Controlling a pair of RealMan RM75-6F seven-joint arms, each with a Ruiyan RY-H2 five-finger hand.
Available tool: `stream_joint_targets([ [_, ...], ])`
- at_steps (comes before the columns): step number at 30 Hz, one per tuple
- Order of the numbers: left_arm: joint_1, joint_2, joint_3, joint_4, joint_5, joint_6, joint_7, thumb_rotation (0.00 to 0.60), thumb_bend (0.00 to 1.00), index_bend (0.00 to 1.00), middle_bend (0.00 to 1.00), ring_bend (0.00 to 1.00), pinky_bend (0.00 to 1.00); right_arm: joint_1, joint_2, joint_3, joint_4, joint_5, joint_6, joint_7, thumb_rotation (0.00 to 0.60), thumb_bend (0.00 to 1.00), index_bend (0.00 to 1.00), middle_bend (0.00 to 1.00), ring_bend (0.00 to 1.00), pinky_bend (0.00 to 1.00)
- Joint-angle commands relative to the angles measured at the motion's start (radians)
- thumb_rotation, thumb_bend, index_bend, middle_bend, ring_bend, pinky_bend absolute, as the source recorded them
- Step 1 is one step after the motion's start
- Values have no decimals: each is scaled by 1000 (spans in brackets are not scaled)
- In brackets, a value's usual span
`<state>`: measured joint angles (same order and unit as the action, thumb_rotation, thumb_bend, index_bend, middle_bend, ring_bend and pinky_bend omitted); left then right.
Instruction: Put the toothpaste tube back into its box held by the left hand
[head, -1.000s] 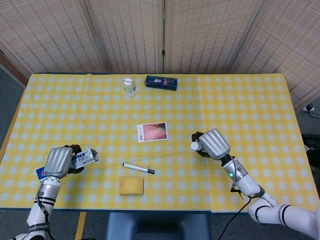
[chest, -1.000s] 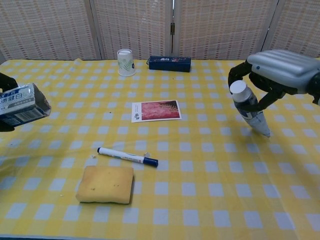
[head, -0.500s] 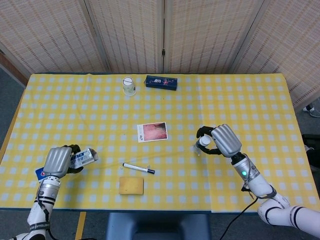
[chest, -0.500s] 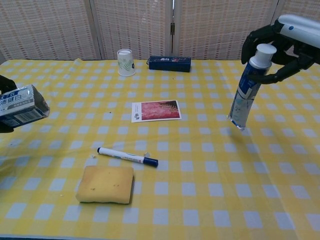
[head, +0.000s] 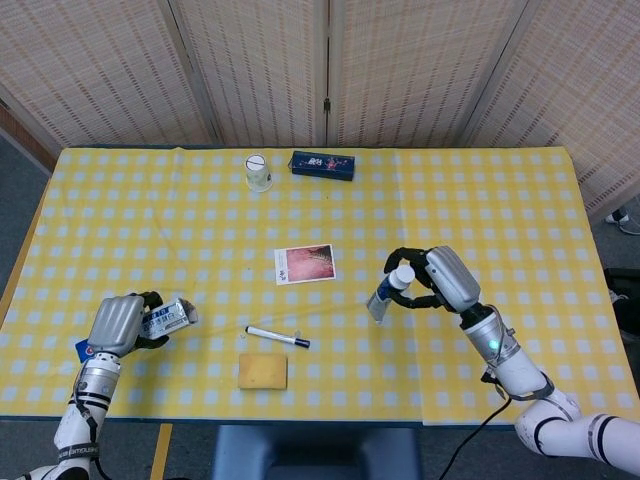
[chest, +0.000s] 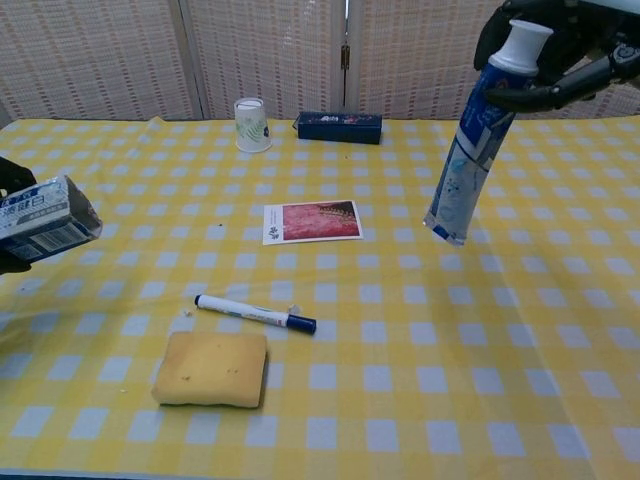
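White and blue, the soft plastic toothpaste tube (chest: 474, 142) hangs in the air over the yellow checked tablecloth (head: 480, 200). The right hand (head: 440, 283) holds it up near its white cap (chest: 524, 42), with the fingers curled around the top. The flat crimped end points down and a bit toward the robot's left side. It looks held this way so that the thin end can go into the box first.

The left hand (head: 118, 323) is wrapped around the small blue and white cardboard box (chest: 42, 218). The box lies nearly flat, with one short end facing toward the middle of the table. That end seems to be the one the tube should slide into, but I cannot tell if the flap is open.

The tube and the box are well apart, on opposite sides of the table. Between them lie a black and white marker pen (head: 277, 336), a yellow sponge (head: 263, 371) and a small picture card (head: 305, 264). The tube will likely have to travel across, above these things, and tip over more to line up with the box.
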<state>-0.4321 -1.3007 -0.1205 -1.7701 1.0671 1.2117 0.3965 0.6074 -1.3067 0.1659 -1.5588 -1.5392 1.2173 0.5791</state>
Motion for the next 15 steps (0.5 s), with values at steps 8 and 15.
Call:
stream_joint_targets([
  [8,-16,-19,-15,-7,2,-35,-65,600,161,576,570,518,630,37,42,66,-95,94,-81,98,600,395,818,657,876,893],
  [15,-22,-44,-16,-1,11,-41,-87,600,161,576,569,519,630,44,14,78,-87,99,-82,123,600,395,819,657,876,892],
])
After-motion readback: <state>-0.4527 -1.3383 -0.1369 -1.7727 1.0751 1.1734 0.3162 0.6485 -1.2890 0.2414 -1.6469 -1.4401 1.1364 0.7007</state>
